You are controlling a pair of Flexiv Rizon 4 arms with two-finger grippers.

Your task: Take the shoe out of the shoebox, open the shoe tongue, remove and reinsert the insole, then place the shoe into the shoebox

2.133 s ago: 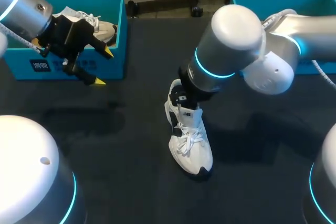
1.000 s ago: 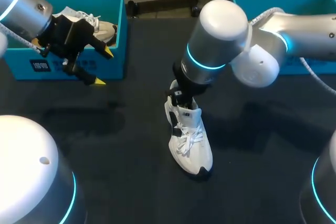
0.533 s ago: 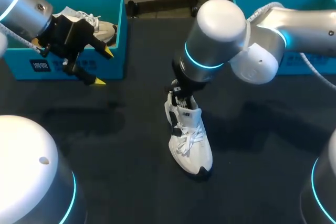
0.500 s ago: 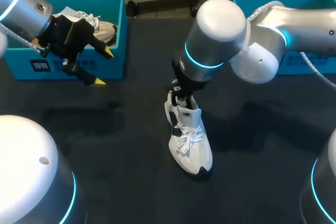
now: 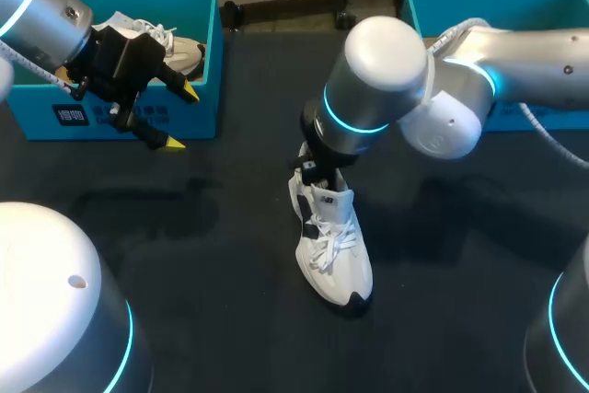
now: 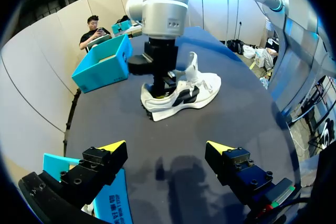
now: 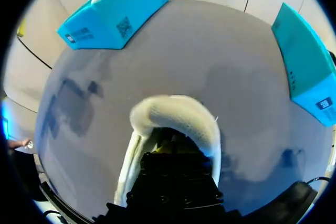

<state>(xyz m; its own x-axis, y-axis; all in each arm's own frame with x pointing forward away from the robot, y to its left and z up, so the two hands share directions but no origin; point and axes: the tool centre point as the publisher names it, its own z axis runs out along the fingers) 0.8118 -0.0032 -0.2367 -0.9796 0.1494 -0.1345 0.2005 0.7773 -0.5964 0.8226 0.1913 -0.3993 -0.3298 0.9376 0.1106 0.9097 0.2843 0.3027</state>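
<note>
While the right gripper (image 5: 315, 165) sits inside the heel opening of the white sneaker (image 5: 333, 250) at frame centre (grip not discernible), toe toward the lower edge, the left gripper (image 5: 181, 117) hangs open, empty, upper left.

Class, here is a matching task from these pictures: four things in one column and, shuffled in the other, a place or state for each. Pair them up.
1 white shoe
2 left gripper
3 right gripper
4 left shoebox

a holds a second shoe
b down in the shoe's opening
c open, close by a shoebox
d standing on the table

Pairs: 1-d; 2-c; 3-b; 4-a
</note>
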